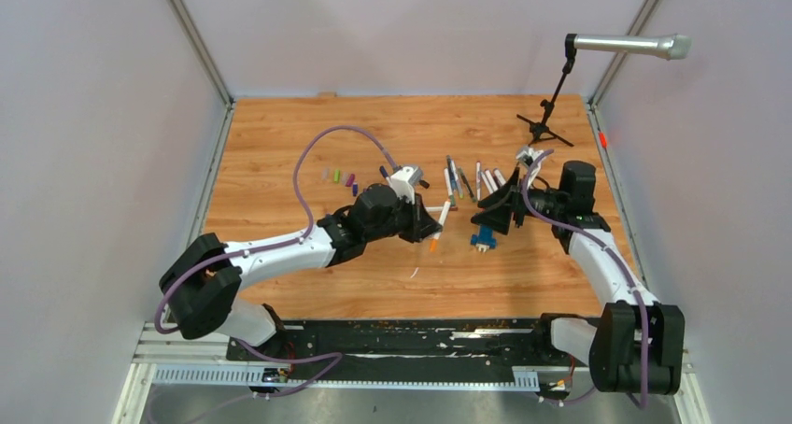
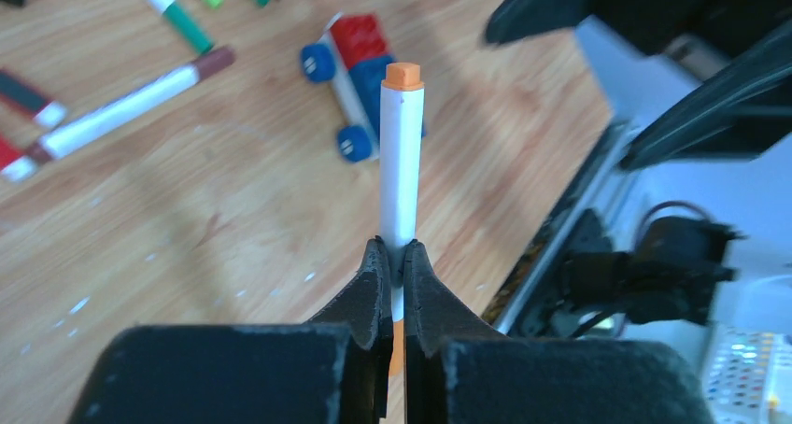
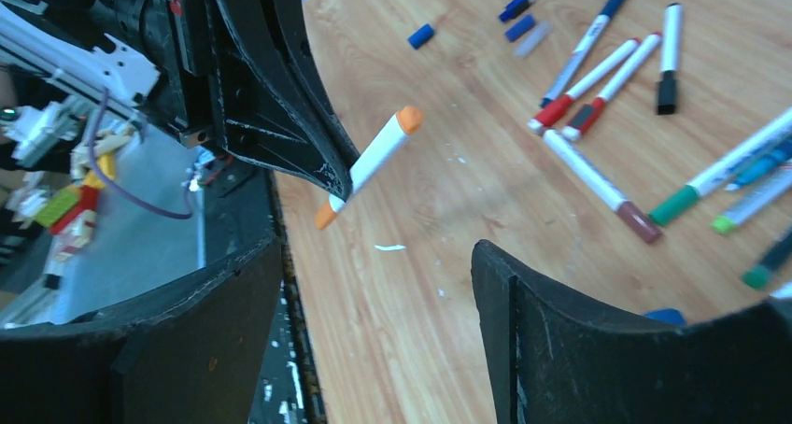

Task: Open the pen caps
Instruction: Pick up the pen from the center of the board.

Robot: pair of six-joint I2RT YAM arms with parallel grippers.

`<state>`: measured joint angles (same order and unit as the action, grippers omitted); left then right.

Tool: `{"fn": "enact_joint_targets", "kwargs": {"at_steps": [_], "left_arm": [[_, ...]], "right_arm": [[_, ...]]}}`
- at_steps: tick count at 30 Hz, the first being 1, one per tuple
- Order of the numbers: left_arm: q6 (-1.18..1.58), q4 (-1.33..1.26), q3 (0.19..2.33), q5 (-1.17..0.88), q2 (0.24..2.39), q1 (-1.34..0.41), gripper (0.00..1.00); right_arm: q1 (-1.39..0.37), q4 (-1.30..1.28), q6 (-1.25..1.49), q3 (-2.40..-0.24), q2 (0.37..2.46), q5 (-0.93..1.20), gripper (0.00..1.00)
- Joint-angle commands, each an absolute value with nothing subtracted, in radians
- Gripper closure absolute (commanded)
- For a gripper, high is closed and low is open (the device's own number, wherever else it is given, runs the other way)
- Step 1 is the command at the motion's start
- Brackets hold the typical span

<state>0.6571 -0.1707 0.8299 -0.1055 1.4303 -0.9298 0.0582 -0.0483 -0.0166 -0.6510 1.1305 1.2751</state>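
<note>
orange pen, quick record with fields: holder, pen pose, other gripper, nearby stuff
holder: left gripper, shut on the orange pen
pen pose: tilted, orange at both ends, white barrel between
other gripper: right gripper open, facing the pen, not touching it
nearby: loose caps and other pens lying on the table

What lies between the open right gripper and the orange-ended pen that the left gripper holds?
Only bare table with one small white fleck separates the right gripper from the pen, as the right wrist view shows.
</note>
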Motion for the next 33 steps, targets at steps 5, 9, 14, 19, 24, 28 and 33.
{"fn": "enact_joint_targets", "kwargs": {"at_steps": [5,9,14,19,24,28,33], "left_arm": [[0.799,-0.509,0.844,-0.157,1.435,-0.945,1.00],[0.806,-0.519,0.853,-0.149,1.444,-0.957,1.00],[0.817,-0.541,0.863,-0.150,1.463,-0.970,1.00],[0.821,-0.550,0.865,-0.150,1.474,-0.976,1.00],[0.825,-0.561,0.870,-0.151,1.481,-0.981,1.00],[0.829,-0.563,0.874,-0.153,1.485,-0.985,1.00],[0.838,-0.573,0.873,-0.156,1.491,-0.986,1.00]], "right_arm": [[-0.039,0.145,0.272,-0.667,1.195,1.292,0.26],[-0.068,0.212,0.350,-0.660,1.206,1.287,0.28],[-0.083,0.266,0.414,-0.660,1.206,1.269,0.31],[-0.083,0.318,0.482,-0.652,1.213,1.253,0.37],[-0.084,0.360,0.532,-0.645,1.236,1.246,0.47],[-0.094,0.377,0.553,-0.647,1.249,1.246,0.52],[-0.114,0.384,0.561,-0.653,1.257,1.248,0.70]]}}
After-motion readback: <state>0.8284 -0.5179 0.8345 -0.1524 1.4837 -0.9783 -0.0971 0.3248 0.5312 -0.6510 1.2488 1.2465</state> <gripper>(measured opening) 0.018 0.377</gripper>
